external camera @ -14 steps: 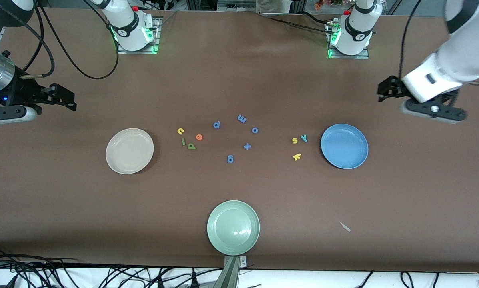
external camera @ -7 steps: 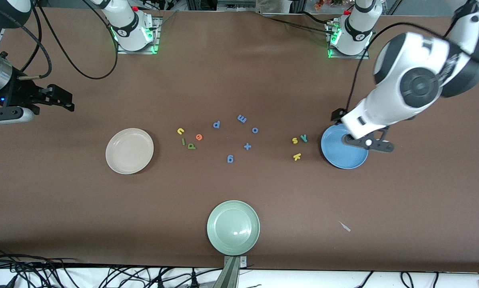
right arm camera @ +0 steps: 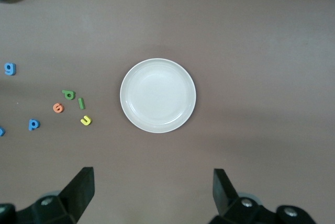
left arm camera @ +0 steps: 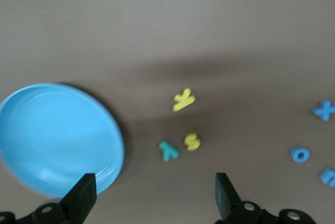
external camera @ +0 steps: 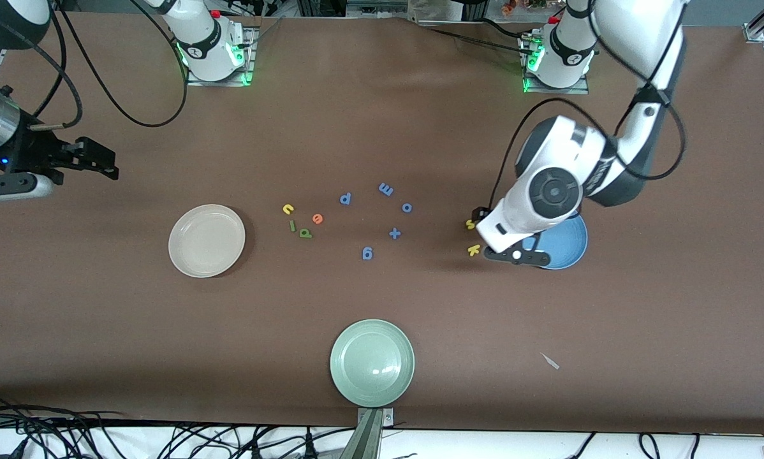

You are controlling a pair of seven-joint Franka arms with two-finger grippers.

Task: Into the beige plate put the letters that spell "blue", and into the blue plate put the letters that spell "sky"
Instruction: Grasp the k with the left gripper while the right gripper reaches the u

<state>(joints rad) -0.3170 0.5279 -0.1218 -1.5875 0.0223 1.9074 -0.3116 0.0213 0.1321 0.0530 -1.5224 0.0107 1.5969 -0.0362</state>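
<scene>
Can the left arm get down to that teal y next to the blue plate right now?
Probably yes. The left gripper hangs open above the teal y, which lies flat on the table, apart from the yellow s and clear of the blue plate. Nothing covers it.

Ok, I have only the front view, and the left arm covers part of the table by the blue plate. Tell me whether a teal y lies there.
Observer: Yes. The teal y lies flat on the table beside the yellow s, outside the blue plate.
Operator: Report the left jaws.
Observer: The left gripper has its jaws open and empty, over the table by that plate's rim.
Operator: Now the right.
Observer: The right gripper waits with its jaws open and empty; the beige plate holds nothing.
</scene>
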